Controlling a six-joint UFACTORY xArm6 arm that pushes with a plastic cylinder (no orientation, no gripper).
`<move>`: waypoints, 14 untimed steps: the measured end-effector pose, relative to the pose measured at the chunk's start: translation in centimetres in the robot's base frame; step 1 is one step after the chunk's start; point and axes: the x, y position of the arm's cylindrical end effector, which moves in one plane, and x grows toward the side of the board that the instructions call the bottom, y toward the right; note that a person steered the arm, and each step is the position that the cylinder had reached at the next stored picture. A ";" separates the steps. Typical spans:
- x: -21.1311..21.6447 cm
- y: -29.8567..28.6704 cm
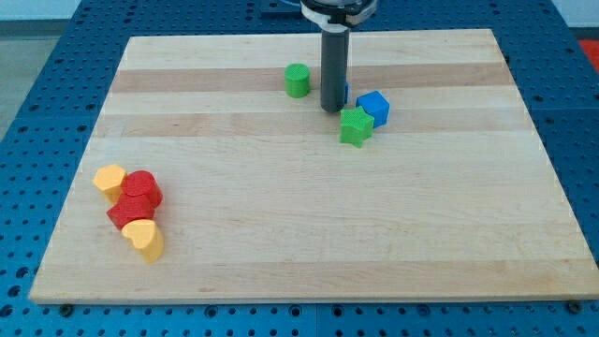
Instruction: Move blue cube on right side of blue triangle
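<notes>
Tip [331, 109] beside blue cube [373, 107] — near board's [309, 253] top edge

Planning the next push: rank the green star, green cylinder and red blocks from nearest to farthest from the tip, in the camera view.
Measured from my tip:
1. Green star, just right and below.
2. Green cylinder, left and above.
3. Red blocks, far at lower left.

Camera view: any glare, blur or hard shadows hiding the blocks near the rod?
Camera view: even light, no glare on the board, soft short shadows; focus sharp. My tip hides most of a small blue piece behind it; blue cube and green star read clearly.
</notes>
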 end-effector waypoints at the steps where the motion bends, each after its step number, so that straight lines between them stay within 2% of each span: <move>1: -0.5 0.0; 3: -1.0 0.0; 5: 4.6 0.0; 6: 4.7 0.2; 9: 4.1 4.4; 14: 1.3 6.7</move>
